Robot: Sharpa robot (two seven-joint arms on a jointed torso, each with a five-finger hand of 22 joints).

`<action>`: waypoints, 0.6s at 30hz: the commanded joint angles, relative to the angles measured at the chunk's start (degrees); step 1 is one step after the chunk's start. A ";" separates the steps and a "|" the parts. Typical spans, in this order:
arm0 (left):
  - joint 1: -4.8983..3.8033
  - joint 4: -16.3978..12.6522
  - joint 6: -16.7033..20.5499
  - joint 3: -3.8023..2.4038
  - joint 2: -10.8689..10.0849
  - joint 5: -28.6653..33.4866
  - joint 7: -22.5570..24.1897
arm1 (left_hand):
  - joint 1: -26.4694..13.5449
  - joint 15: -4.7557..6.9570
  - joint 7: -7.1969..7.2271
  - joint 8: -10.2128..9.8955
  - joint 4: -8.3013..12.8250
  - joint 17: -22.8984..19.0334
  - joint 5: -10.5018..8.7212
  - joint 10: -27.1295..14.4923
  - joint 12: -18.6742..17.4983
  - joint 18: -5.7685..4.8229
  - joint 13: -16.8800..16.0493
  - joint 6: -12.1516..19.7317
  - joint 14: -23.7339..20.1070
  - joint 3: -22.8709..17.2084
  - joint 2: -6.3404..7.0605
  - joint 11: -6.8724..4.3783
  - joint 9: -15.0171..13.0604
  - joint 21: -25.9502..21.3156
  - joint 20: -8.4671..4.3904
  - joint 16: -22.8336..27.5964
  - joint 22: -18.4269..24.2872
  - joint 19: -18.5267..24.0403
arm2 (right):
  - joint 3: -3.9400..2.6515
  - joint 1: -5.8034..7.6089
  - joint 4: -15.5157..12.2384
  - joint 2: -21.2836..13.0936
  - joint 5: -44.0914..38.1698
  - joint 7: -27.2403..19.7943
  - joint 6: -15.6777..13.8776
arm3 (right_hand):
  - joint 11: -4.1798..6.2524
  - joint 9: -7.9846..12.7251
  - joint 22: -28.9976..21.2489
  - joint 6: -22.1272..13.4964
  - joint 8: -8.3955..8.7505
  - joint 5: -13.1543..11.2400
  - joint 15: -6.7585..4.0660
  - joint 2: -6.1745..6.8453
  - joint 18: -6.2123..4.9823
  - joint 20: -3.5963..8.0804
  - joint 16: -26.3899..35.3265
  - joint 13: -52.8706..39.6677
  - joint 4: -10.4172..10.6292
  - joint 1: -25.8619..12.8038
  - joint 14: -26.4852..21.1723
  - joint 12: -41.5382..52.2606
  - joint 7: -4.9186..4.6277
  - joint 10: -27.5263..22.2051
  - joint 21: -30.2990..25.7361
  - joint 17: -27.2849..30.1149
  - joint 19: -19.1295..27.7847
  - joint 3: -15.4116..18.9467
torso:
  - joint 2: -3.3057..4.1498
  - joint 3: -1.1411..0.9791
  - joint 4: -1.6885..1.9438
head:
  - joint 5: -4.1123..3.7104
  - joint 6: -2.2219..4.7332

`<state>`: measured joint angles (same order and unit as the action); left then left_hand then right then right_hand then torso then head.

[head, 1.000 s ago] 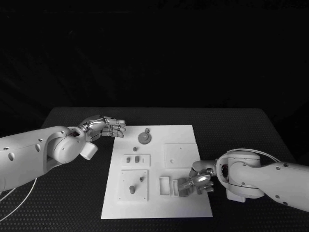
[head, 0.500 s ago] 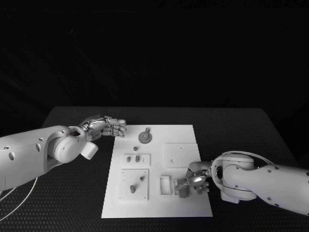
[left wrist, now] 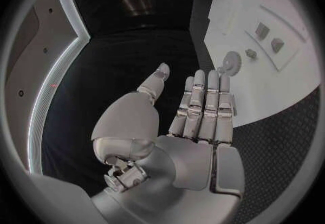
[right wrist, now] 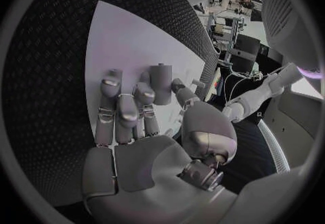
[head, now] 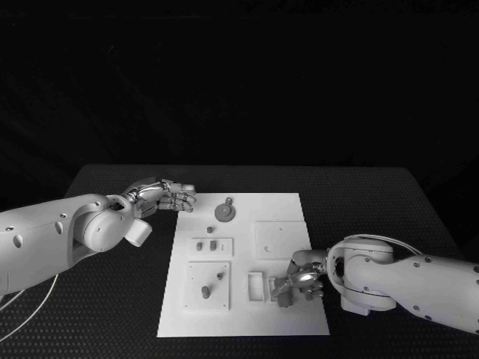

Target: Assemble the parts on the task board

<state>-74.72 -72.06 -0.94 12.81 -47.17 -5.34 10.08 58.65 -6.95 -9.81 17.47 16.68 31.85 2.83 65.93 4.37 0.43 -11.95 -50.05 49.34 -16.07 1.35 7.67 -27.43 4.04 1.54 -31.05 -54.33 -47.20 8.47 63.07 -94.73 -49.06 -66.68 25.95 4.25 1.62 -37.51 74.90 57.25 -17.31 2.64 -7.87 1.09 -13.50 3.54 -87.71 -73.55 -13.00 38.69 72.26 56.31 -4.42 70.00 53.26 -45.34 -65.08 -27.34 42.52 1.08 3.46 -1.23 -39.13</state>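
Note:
The white task board (head: 283, 217) lies mid-table. On it are a grey gear-like disc (head: 227, 213), small grey parts (head: 206, 244) on a raised plate, and two more (head: 205, 292) on a nearer plate. My right hand (head: 299, 283) is low over the board's near right part, beside two open white trays (head: 263, 289). In the right wrist view a grey peg (right wrist: 161, 83) sits pinched between a fingertip and the thumb of the right hand (right wrist: 135, 121). My left hand (head: 164, 196) hovers off the board's far left corner, fingers straight, holding nothing (left wrist: 196, 115).
A square white plate (head: 281, 241) lies on the board just beyond the right hand. The left wrist view shows the disc (left wrist: 232, 63) and small parts (left wrist: 270, 38) ahead of the fingertips. Black table (head: 380, 202) surrounds the board.
The right hand has shifted slightly left toward the white trays and its forearm has turned. The left hand has stayed in place.

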 commanded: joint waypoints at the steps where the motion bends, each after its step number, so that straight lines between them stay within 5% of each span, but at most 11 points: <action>1: -0.03 -0.09 -0.80 -0.03 -0.01 -0.09 0.72 | -0.34 -0.04 0.03 -0.02 -0.07 0.09 -0.02 0.25 0.24 0.35 -0.08 -0.08 0.21 0.42 0.36 -0.32 -0.03 0.18 -0.23 0.24 0.04 -0.09 | 0.35 -0.46 0.35 -0.09 -0.18 1.76 -0.79 | -0.04 -0.08 1.04 0.04 1.09 0.18 0.20 -1.23 -1.50 -0.18 0.21 0.13 -1.36 0.68 -0.02 0.30 -0.42 -0.41 0.35 0.06 0.13 -0.25 | 0.01 -0.04 0.02 | -0.01 -0.13; 4: -0.03 -0.12 -0.82 -0.03 -0.04 -0.09 0.70 | -0.34 -0.04 0.03 -0.02 -0.07 0.10 -0.02 0.25 0.24 0.35 -0.08 -0.08 0.21 0.42 0.36 -0.32 -0.03 0.18 -0.23 0.24 0.04 -0.09 | 0.35 -0.46 0.05 -0.42 0.52 1.84 -0.98 | -0.04 -0.15 0.97 0.26 1.22 0.17 0.19 -2.30 -1.50 -0.31 0.35 0.47 -3.32 0.11 0.03 0.40 -0.41 -0.39 0.31 0.15 0.02 -0.33 | 0.01 -0.02 0.01 | 0.03 -0.17; 9: -0.03 -0.08 -0.82 -0.03 -0.08 -0.09 0.62 | -0.35 -0.04 0.03 -0.02 -0.07 0.10 -0.02 0.25 0.24 0.35 -0.08 -0.08 0.21 0.42 0.36 -0.32 -0.03 0.18 -0.23 0.24 0.04 -0.09 | 0.33 -0.35 -0.81 -1.59 2.81 2.04 -0.95 | -0.02 -0.20 0.96 0.40 1.26 0.17 0.18 -3.05 -1.50 -0.33 0.39 0.62 -3.60 0.16 0.10 0.48 -0.39 -0.37 0.31 0.08 -0.04 -0.60 | -0.01 -0.02 -0.03 | 0.12 -0.19; 18: -0.03 0.04 -0.98 -0.03 0.00 -0.09 0.43 | -0.37 -0.04 0.03 -0.03 -0.07 0.11 -0.02 0.25 0.24 0.35 -0.09 -0.07 0.20 0.44 0.37 -0.32 -0.03 0.18 -0.23 0.25 0.05 -0.09 | 0.30 2.27 -1.72 -3.07 6.76 1.96 -0.93 | 0.03 -0.29 0.96 0.73 1.29 0.16 0.15 -3.58 -1.50 -0.43 0.44 0.86 -3.46 -0.76 0.20 0.62 -0.34 -0.31 0.29 -0.05 -0.09 -0.50 | -0.04 0.09 -0.07 | -0.01 -0.14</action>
<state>-74.72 -71.92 -0.99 12.81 -47.28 -5.35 10.01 58.65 -6.95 -9.81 17.47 16.55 31.90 2.83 65.93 4.37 0.43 -11.94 -50.05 49.34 -15.94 1.35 7.67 -27.43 4.04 1.53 -31.05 -54.33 -47.20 8.76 65.08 -96.20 -52.03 -62.59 27.08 3.22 1.43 -37.47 74.95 57.52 -15.83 2.66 -7.63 -2.23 -13.29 3.29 -87.52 -72.74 -16.47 38.09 72.01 56.53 -4.70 69.82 53.25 -45.35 -64.83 -27.93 42.50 1.10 3.42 -1.21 -39.36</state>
